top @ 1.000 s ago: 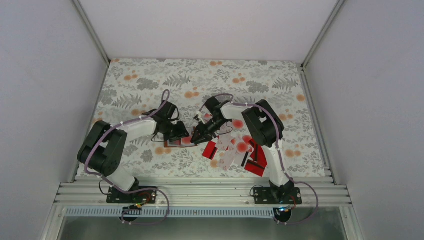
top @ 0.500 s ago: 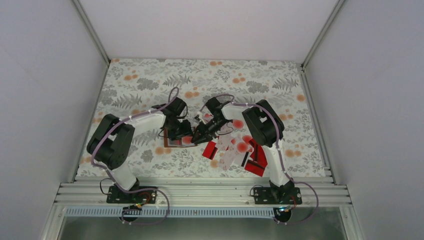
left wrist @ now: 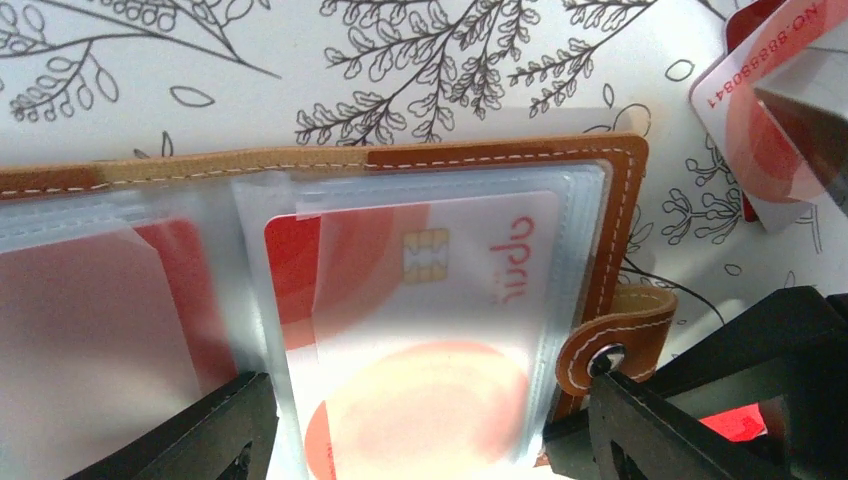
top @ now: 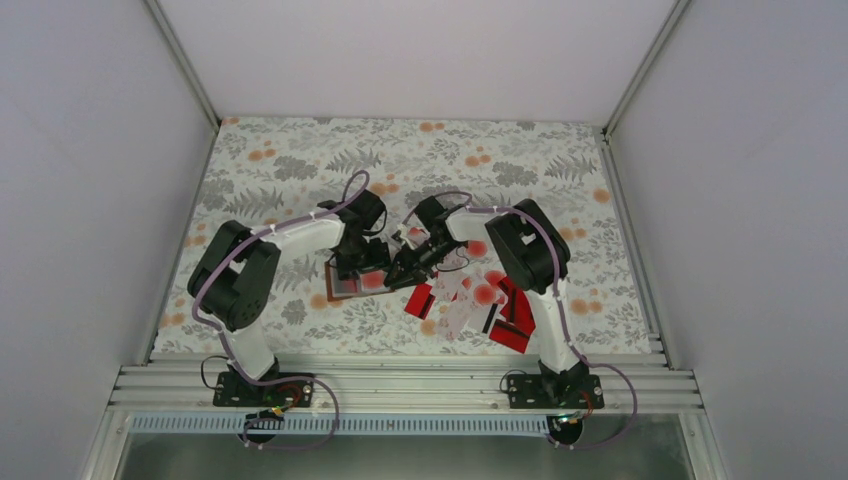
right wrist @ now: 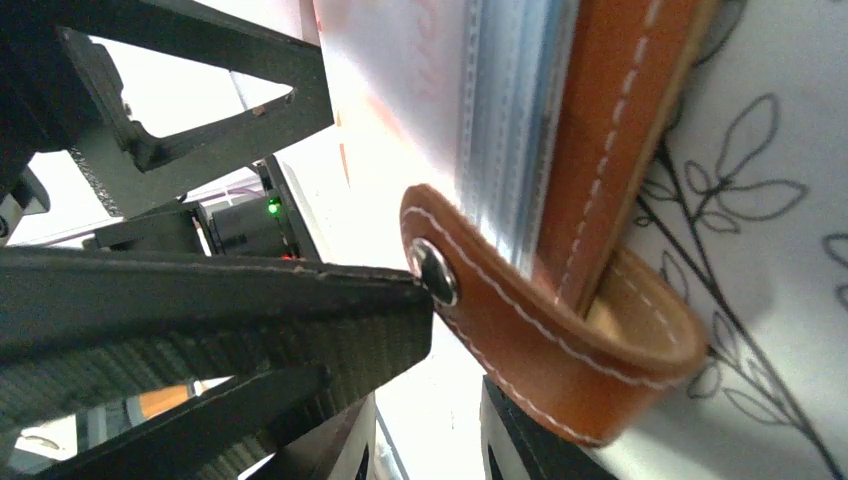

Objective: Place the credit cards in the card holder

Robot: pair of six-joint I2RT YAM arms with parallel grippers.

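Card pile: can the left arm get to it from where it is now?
Probably not directly. The right gripper sits at the holder's right edge, between the left gripper and the pile, so it would have to clear first.

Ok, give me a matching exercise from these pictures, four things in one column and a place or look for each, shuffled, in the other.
1. card holder
2. snap strap
3. chip card
4. loose card pile

A. under a clear sleeve
B. heaped on the table, right of the holder
C. open, brown with stitched edge
D. curled loop ending in a metal stud

Pairs: 1-C, 2-D, 3-A, 4-B.
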